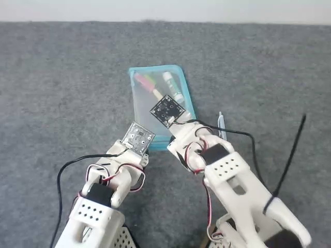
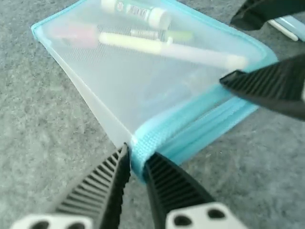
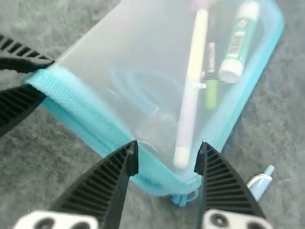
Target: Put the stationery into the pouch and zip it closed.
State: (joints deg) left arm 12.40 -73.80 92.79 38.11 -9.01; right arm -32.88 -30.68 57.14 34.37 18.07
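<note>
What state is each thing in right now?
Translucent blue-trimmed zip pouch: flat on grey carpet, white-and-green glue stick and markers inside; zip state unclear.
Pale blue pen: outside pouch, on carpet.
Left end effector: shut on pouch corner.
Right end effector: open, straddling pouch's zip edge.

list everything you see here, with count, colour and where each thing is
pouch: 1, clear with light blue edging, flat on the table
glue tube: 1, white with green label, inside the pouch
pale pen: 1, pale yellow, inside the pouch
green marker: 1, green, inside the pouch, between pale pen and glue tube
pink marker: 1, pink, inside the pouch, at the end away from the arms
loose pen: 1, light blue and white, on the table beside the pouch
table: 1, grey carpet-like cover
left arm: 1, white, jaws shut on a near pouch corner
right arm: 1, white, jaws open astride the other near corner
</note>
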